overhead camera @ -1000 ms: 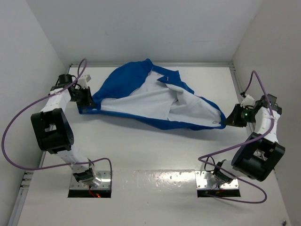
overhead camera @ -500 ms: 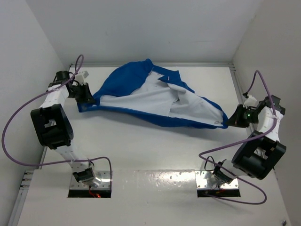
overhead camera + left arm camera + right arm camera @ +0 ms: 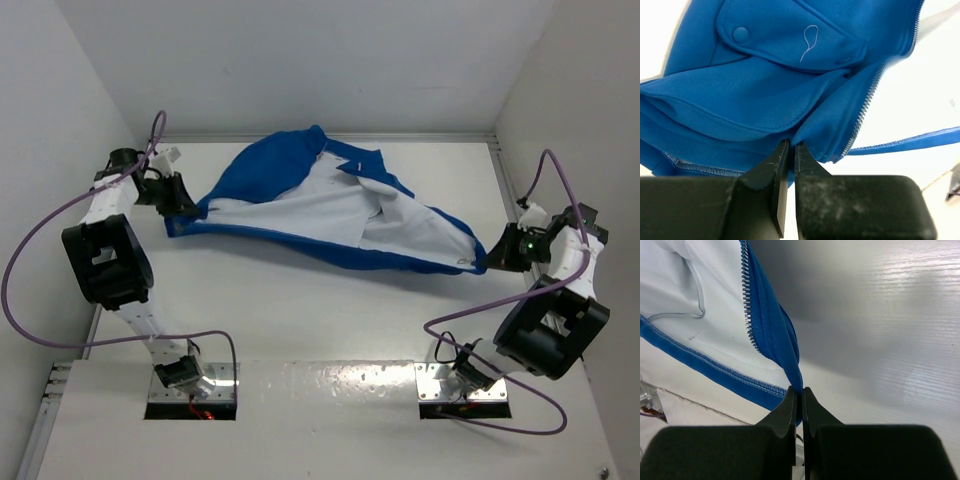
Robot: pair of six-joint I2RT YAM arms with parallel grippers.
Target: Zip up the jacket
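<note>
1 jacket [image 3: 262, 180] is lying stretched between 2 pincers (white lining up): the left pincer [image 3: 185, 208] is pinching 1 blue corner, jaws narrow; the right pincer [image 3: 488, 260] is clamping the opposite corner.

In the left wrist view the jacket [image 3: 765, 95] runs off the top and left edges. Its hem fold meets the left gripper's [image 3: 791, 145] fingers [image 3: 772, 180] and is pinched between them. The jacket's other end vanishes between the right gripper's [image 3: 800, 389] fingers [image 3: 785, 415]. From above, both pairs of fingers are too small to separate.
</note>
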